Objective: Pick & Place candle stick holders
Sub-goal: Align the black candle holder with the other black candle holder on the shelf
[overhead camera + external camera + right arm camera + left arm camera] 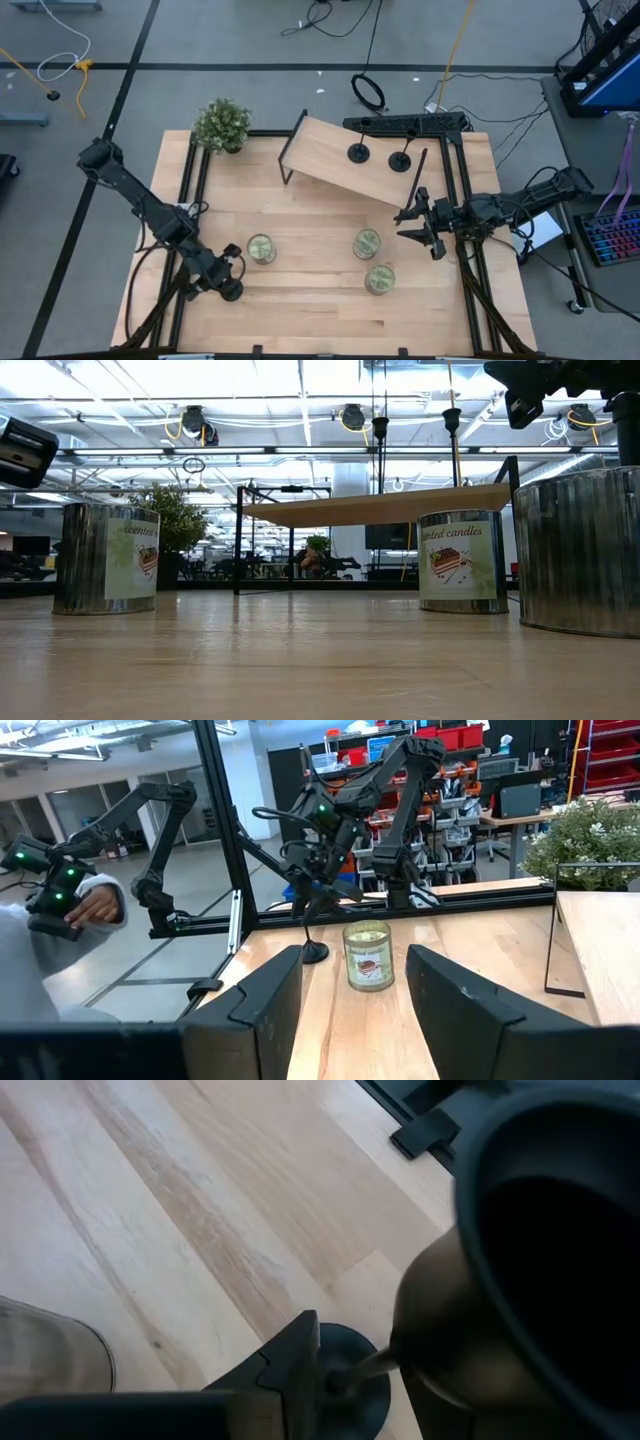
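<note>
Standing on the wooden shelf [335, 158] are two candle stick holders [358, 152]. One more sits far from the shelf, its stem between the left gripper's closing fingers. The right gripper [417, 225] waits beside the shelf, partly open.

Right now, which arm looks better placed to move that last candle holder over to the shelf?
Probably the left: its left gripper is already closing on the candle stick holder near the table's front-left, while the right gripper waits open by the shelf.
</note>
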Motion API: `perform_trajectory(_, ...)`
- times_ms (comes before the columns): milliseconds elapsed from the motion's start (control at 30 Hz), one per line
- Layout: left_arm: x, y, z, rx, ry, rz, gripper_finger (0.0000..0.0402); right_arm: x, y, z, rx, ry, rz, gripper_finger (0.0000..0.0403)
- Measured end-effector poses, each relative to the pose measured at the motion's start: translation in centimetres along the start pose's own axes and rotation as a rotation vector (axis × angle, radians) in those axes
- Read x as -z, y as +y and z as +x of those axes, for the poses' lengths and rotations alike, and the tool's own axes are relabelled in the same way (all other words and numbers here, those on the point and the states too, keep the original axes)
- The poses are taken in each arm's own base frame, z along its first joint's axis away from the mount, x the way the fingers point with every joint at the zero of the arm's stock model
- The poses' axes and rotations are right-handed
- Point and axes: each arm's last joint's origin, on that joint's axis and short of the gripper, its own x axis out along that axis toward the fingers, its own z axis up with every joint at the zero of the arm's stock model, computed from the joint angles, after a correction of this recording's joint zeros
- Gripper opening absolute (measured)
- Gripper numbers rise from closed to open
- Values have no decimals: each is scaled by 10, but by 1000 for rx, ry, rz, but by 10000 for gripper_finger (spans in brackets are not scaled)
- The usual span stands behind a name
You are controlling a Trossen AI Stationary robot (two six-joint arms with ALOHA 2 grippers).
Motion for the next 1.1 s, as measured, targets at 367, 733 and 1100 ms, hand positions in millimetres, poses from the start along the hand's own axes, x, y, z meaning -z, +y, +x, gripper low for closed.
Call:
perform_trajectory(367,-7,3,0,-105,-84,41,13,0,0,0,0,0,-12,173)
perform_trajectory(733,-66,22,-28,-226,-617,-78,13,0,0,0,3,3,-56,173)
perform_trajectory(1100,-126,82,-86,-722,-747,-94,12,5,0,5,9,38,-85,173)
